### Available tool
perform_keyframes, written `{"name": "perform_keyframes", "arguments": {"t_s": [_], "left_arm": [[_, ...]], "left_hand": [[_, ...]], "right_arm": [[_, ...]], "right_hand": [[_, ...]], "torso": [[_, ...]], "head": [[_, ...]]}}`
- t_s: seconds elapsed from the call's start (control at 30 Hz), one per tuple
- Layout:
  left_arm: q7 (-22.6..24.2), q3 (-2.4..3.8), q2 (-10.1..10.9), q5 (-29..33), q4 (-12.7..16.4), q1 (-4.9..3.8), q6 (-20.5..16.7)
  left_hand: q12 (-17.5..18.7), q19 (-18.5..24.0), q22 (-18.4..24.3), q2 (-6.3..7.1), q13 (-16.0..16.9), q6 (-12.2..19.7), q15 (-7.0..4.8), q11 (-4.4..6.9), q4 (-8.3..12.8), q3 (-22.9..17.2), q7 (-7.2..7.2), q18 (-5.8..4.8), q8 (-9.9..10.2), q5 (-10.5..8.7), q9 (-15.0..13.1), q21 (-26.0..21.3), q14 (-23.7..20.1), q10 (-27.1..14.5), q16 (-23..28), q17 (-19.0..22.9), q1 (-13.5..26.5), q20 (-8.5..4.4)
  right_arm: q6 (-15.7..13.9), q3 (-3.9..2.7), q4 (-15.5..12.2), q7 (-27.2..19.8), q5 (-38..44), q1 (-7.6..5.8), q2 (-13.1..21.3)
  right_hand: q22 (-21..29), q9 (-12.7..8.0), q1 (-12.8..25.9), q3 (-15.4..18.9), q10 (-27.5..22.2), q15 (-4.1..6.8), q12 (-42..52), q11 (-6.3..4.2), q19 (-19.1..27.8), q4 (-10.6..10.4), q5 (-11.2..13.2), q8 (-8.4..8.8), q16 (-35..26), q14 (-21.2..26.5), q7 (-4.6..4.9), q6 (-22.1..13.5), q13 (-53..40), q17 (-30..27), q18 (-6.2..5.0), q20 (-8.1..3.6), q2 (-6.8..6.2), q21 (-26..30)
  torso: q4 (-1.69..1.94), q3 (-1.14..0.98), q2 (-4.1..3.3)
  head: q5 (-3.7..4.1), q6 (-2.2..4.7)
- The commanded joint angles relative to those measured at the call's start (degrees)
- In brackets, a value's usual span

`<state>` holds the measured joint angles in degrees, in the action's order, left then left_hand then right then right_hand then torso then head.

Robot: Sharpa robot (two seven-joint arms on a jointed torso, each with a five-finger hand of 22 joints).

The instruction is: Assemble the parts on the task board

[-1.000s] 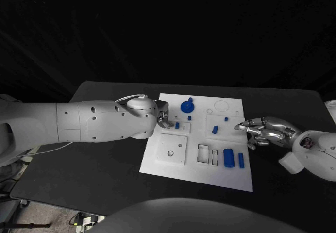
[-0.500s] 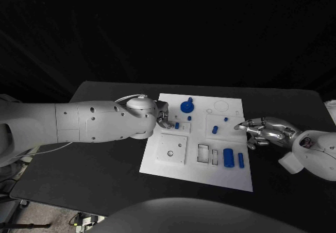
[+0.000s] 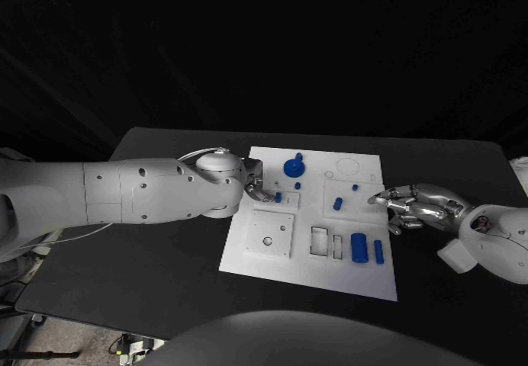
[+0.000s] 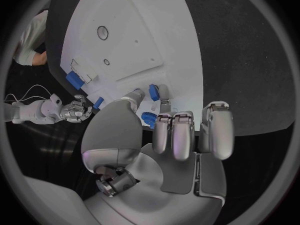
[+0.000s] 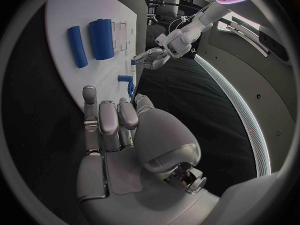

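Observation:
The white task board (image 3: 309,263) lies mid-table. My left hand (image 3: 255,187) hovers over its left side. Thumb and a fingertip (image 4: 164,104) hover beside a small blue part (image 3: 278,197) (image 4: 154,91) that stands on the board. A blue round knob (image 3: 294,166) stands just behind it. My right hand (image 3: 416,207) (image 5: 119,130) hovers at the board's right edge, fingers curled in and holding nothing. Near it lie a short blue peg (image 3: 338,203) (image 5: 125,78), a thick blue cylinder (image 3: 358,245) (image 5: 101,38) and a thinner one (image 3: 378,252) (image 5: 76,46).
A square plate with two holes (image 3: 269,232) (image 4: 112,45) sits on the board's near left, and two rectangular slots (image 3: 326,241) are beside it. A ring outline (image 3: 349,165) marks the far right corner. Bare black table (image 3: 143,267) surrounds the board.

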<state>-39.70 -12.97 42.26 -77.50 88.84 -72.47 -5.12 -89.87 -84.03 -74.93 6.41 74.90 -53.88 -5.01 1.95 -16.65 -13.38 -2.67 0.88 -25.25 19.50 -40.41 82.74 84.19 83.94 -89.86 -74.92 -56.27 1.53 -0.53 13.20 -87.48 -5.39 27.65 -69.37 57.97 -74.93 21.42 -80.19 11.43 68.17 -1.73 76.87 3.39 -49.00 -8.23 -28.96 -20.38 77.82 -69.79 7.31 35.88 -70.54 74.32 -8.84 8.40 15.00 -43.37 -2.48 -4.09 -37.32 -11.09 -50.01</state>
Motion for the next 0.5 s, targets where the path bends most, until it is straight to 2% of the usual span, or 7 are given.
{"name": "perform_keyframes", "arguments": {"t_s": [0.03,0.27,0.5], "left_arm": [[-5.05,-0.25,0.15,1.30,-0.15,0.29,1.59],[-4.61,-0.25,0.34,1.84,0.02,0.29,2.42],[-4.06,-0.24,0.52,2.54,0.27,0.29,3.14]], "left_hand": [[-0.13,-2.27,-12.65,0.15,15.10,1.03,0.40,-0.22,0.01,0.64,-0.07,0.89,0.40,0.88,-0.26,-0.51,5.81,6.06,-0.14,-15.08,-0.09,0.34],[-0.13,-1.86,-12.45,0.81,15.10,2.58,0.29,-0.01,0.11,1.71,-0.10,1.07,-0.09,2.56,-1.28,-1.40,5.81,6.06,-0.14,-15.08,-3.67,0.27],[-0.13,-1.49,-12.25,1.26,15.10,3.45,0.34,-0.03,0.01,2.57,-0.14,1.22,-0.21,3.32,-1.66,-2.17,5.81,6.06,-0.14,-15.08,-4.70,0.31]], "right_arm": [[1.09,0.01,-0.05,-0.34,0.03,0.06,0.00],[1.02,0.01,-0.09,-0.32,0.03,0.07,0.07],[0.96,0.01,-0.03,-0.42,0.03,0.22,0.04]], "right_hand": [[-2.60,-0.09,-0.54,-0.42,-0.54,-0.05,-0.30,0.01,0.22,-0.02,-0.31,0.26,0.13,0.52,0.01,0.32,0.03,-0.10,-0.52,0.02,-0.14,0.30],[-2.58,-0.11,-0.58,-0.53,-0.56,-0.05,-0.31,0.01,0.28,0.05,-0.48,0.27,0.15,0.52,0.02,0.33,0.05,-0.10,-0.53,0.02,-0.18,0.35],[-2.58,-0.18,-0.76,-0.96,-0.56,-0.05,-0.30,0.01,0.34,0.32,-0.94,0.32,0.17,0.53,0.05,0.40,0.07,-0.11,-0.53,0.01,-0.33,0.34]], "torso": [[-0.01,0.01,-0.01],[0.00,0.01,0.03],[0.00,0.04,0.11]], "head": [[0.04,0.01],[0.21,0.01],[0.31,0.01]]}}
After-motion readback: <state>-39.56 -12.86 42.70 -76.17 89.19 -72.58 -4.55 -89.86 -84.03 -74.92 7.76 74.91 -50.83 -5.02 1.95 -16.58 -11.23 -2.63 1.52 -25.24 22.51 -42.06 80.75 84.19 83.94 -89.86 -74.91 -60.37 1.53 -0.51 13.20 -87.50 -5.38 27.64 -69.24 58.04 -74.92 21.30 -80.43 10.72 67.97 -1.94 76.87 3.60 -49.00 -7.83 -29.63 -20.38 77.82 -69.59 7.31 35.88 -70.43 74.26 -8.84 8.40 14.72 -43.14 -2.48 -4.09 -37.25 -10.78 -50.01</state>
